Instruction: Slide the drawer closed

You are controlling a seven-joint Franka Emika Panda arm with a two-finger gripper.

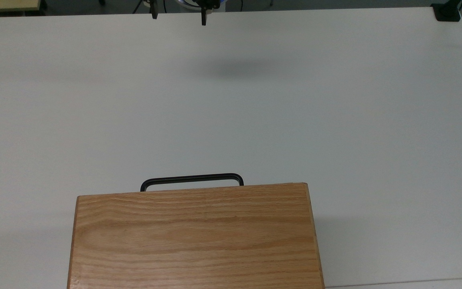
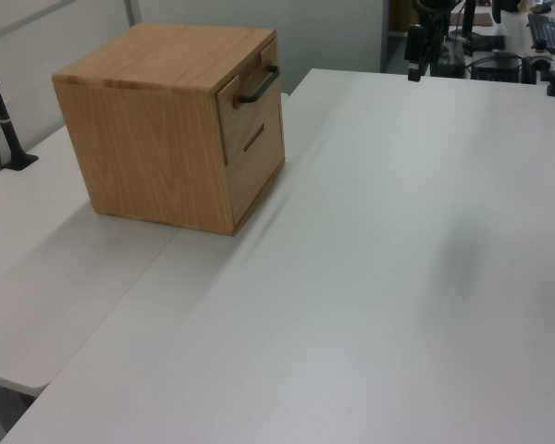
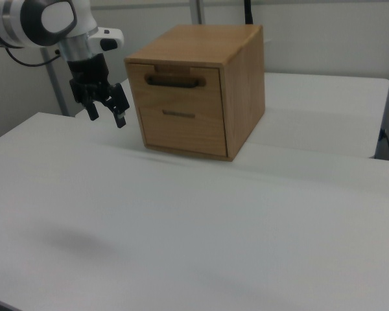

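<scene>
No readable text, labels, brand marks, numbers or signs appear on anything in the scene.

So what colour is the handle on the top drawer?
Black, a thin bar handle on the light wooden drawer; the right view shows it best.
</scene>
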